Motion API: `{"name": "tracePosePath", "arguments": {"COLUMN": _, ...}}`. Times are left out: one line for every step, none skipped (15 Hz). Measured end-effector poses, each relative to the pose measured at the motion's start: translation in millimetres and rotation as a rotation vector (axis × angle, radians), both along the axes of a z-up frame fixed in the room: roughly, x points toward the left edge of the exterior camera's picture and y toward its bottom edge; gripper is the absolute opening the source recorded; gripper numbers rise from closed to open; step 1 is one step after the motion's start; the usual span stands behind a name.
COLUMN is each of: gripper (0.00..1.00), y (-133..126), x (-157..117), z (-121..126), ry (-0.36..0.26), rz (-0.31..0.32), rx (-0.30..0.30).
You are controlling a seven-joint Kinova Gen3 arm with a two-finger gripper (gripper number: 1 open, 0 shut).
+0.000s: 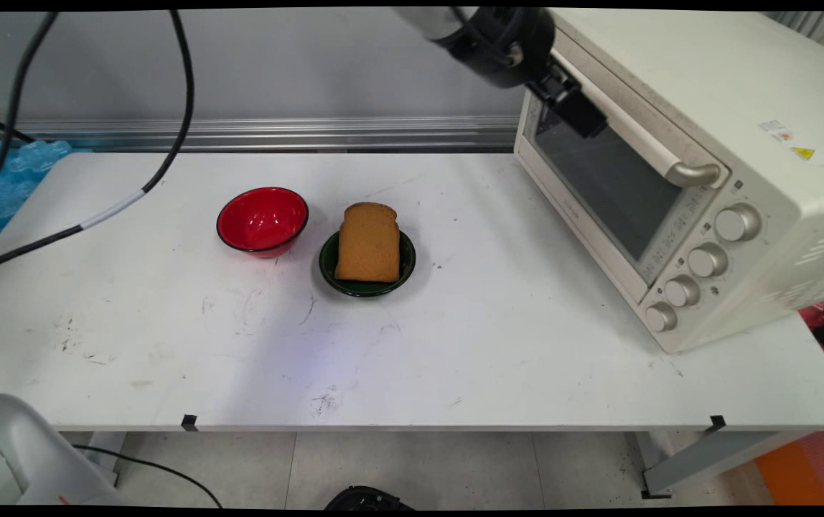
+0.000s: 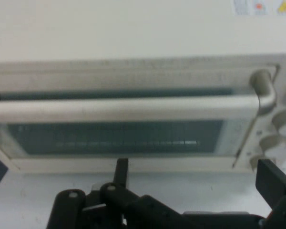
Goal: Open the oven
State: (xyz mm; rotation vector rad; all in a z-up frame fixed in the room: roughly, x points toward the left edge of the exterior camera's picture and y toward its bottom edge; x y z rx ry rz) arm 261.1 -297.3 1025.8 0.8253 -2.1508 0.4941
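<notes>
I hover the gripper (image 1: 576, 108), fingers spread wide and empty, just before the closed oven (image 1: 685, 172) door's handle (image 2: 128, 109) at far right; I should centre the bar between them.

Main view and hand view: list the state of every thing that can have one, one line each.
Toaster oven: door shut, handle untouched.
Gripper: open, empty, hovering in front of the handle at the door's top.
Red bowl: upright, empty.
Green bowl: upright, holding a bread slice.
Bread slice: lying across the green bowl, overhanging its far rim.
</notes>
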Motion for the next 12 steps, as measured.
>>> {"name": "tracePosePath", "arguments": {"gripper": 1.00, "y": -4, "x": -4, "z": 2, "ry": 0.002, "rz": 0.002, "rx": -0.003}}
{"name": "tracePosePath", "arguments": {"gripper": 1.00, "y": -9, "x": -9, "z": 4, "ry": 0.003, "rz": 0.003, "rx": -0.005}}
{"name": "tracePosePath", "arguments": {"gripper": 1.00, "y": -14, "x": -13, "z": 7, "ry": 0.003, "rz": 0.004, "rx": -0.006}}
{"name": "tracePosePath", "arguments": {"gripper": 1.00, "y": -18, "x": -17, "z": 9, "ry": 0.002, "rz": 0.004, "rx": -0.007}}
{"name": "tracePosePath", "arguments": {"gripper": 1.00, "y": -21, "x": -19, "z": 10, "ry": 0.001, "rz": 0.005, "rx": -0.007}}
{"name": "tracePosePath", "arguments": {"gripper": 1.00, "y": -25, "x": -22, "z": 11, "ry": -0.001, "rz": 0.006, "rx": -0.006}}
{"name": "tracePosePath", "arguments": {"gripper": 1.00, "y": -27, "x": -24, "z": 12, "ry": -0.002, "rz": 0.007, "rx": -0.005}}
{"name": "tracePosePath", "arguments": {"gripper": 1.00, "y": -32, "x": -28, "z": 14, "ry": -0.006, "rz": 0.008, "rx": -0.002}}
{"name": "tracePosePath", "arguments": {"gripper": 1.00, "y": -35, "x": -31, "z": 15, "ry": -0.007, "rz": 0.011, "rx": 0.001}}
{"name": "tracePosePath", "arguments": {"gripper": 1.00, "y": -40, "x": -34, "z": 17, "ry": -0.009, "rz": 0.015, "rx": 0.005}}
{"name": "tracePosePath", "arguments": {"gripper": 1.00, "y": -44, "x": -36, "z": 18, "ry": -0.010, "rz": 0.020, "rx": 0.010}}
{"name": "tracePosePath", "arguments": {"gripper": 1.00, "y": -48, "x": -38, "z": 19, "ry": -0.010, "rz": 0.025, "rx": 0.014}}
